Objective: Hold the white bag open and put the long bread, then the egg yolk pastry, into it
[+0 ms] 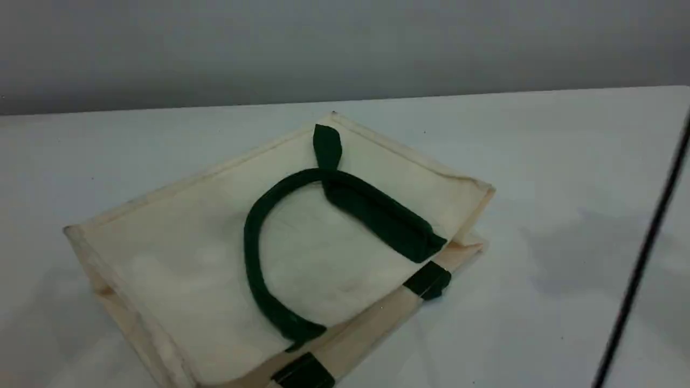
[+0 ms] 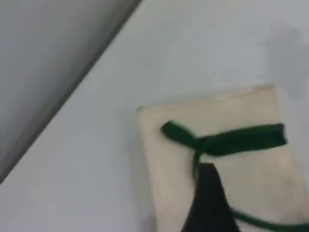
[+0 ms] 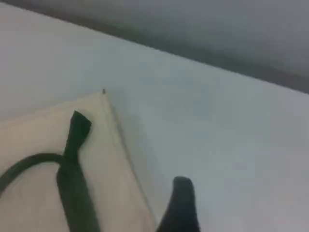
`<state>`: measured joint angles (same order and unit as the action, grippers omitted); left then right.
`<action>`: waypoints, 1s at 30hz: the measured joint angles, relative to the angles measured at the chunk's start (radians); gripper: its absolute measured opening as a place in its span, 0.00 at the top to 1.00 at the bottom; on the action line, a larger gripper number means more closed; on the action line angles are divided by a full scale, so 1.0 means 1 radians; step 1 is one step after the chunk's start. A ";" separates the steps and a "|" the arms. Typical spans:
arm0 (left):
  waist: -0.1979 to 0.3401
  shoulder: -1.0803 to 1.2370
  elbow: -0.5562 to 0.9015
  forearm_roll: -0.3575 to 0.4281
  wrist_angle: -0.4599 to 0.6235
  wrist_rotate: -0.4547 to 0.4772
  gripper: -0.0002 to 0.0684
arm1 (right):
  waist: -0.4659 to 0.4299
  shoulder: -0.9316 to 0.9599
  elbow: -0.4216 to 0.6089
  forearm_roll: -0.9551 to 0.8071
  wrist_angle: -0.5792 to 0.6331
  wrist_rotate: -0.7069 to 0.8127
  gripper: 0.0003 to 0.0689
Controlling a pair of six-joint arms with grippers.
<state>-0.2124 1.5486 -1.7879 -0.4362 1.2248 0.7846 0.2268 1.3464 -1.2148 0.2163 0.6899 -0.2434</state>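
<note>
The white bag (image 1: 178, 258) lies flat on the table with its mouth toward the near right. One dark green handle (image 1: 253, 253) curls across its top face. In the left wrist view a single dark fingertip (image 2: 207, 193) hangs over the bag (image 2: 241, 106), just below the twisted handle (image 2: 241, 140); the other finger is out of frame. The right wrist view shows one dark fingertip (image 3: 181, 203) above bare table, just right of the bag's far corner (image 3: 34, 130) and its handle (image 3: 72, 188), with nothing on it. Neither arm appears in the scene view. The long bread and the egg yolk pastry are out of view.
A thin black cable (image 1: 641, 258) slants down across the right side of the scene view. The pale table (image 1: 539, 161) ends at a grey wall behind the bag.
</note>
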 joint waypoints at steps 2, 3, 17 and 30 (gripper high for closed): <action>0.000 -0.041 0.000 0.069 0.000 -0.080 0.35 | 0.000 -0.056 0.000 -0.029 0.041 0.036 0.18; 0.000 -0.064 0.000 0.102 0.001 -0.121 0.35 | 0.000 -0.087 0.000 -0.042 0.065 0.050 0.18; 0.001 -0.417 0.004 0.254 0.001 -0.487 0.35 | 0.003 -0.514 0.001 -0.062 0.348 0.111 0.18; 0.001 -0.907 0.453 0.302 -0.002 -0.526 0.35 | 0.003 -0.874 0.034 -0.116 0.534 0.185 0.18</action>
<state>-0.2115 0.6418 -1.3344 -0.1341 1.2230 0.2590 0.2302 0.4721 -1.1804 0.1006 1.2239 -0.0585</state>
